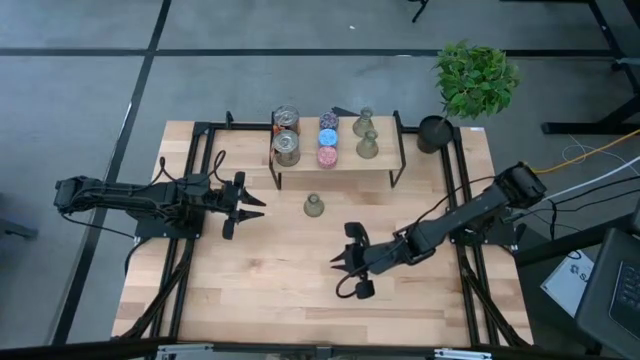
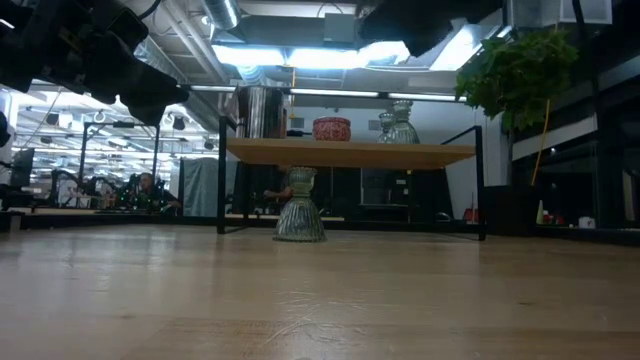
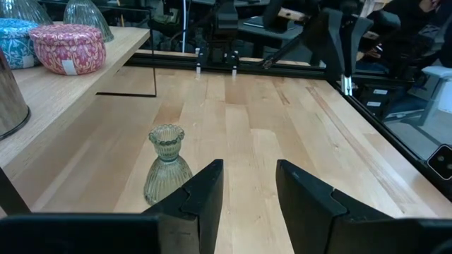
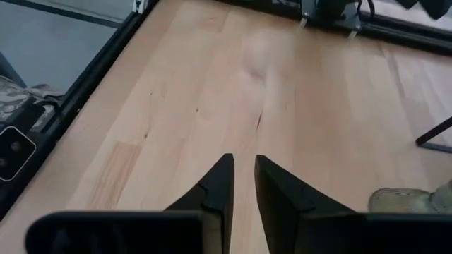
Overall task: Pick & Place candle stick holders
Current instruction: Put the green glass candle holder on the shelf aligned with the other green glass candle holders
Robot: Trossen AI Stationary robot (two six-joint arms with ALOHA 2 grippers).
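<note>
One olive-green ribbed glass vase-shaped holder (image 1: 314, 205) is standing alone on the wooden worktop (image 1: 250, 290), in front of the shelf (image 1: 335, 165). The left gripper (image 1: 248, 207), fingers open and empty, is facing it; an off-centre approach risks toppling it. The right gripper (image 1: 345, 265) is moving nearby, fingers slightly parted, empty.

You have open worktop (image 1: 270, 290) across the whole near half; nothing stands there but the two arms. The left claw (image 1: 243, 206) sits at 9 o'clock, fingers apart, with a clear lane toward the lone green holder (image 1: 314, 206) standing just in front of the shelf (image 1: 335, 166). The right claw (image 1: 347, 262) hangs at 5 o'clock of that holder, fingers nearly closed, bare wood between them. At 12 o'clock the shelf's black legs and its crowded top block your way: silver cans (image 1: 286, 135), speckled round holders (image 1: 328, 139), two green holders (image 1: 365, 135). The plant (image 1: 470, 85) crowds the 1 o'clock corner.
</note>
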